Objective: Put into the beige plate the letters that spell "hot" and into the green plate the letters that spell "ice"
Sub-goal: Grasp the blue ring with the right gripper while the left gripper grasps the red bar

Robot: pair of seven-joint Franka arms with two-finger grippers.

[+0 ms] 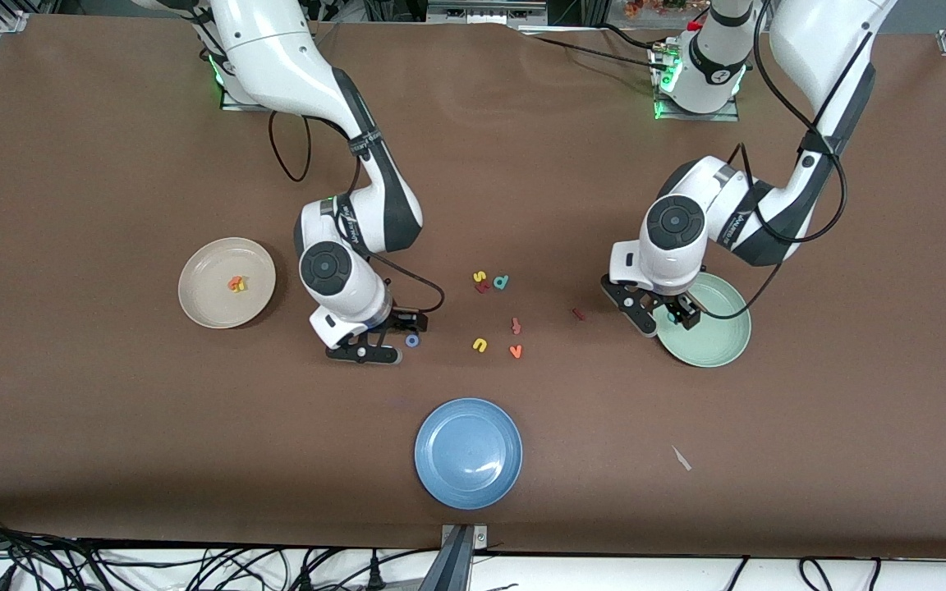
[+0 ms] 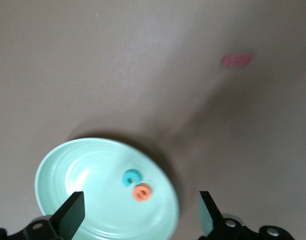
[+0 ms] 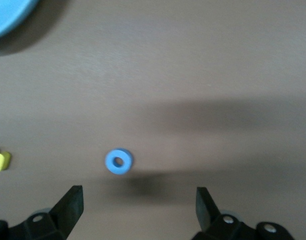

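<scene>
My right hand point(image 1: 391, 338), fingers spread wide and empty, hovers over the tabletop point(image 1: 112, 427) with the blue foam ring "o" point(image 1: 412, 340) just beside it, between the fingertips' line. My left hand point(image 1: 663, 316), also wide and empty, hangs over the pale green round plate point(image 1: 719, 345), which holds the teal "c" point(image 2: 130, 177) and orange "e" point(image 2: 141, 192).

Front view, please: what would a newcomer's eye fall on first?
Probably the two white arms bent down over the brown table: the left pincer open over the green plate, holding a teal "c" and orange "e", and the right pincer open above the blue "o". The blue plate sits nearest the camera.
</scene>
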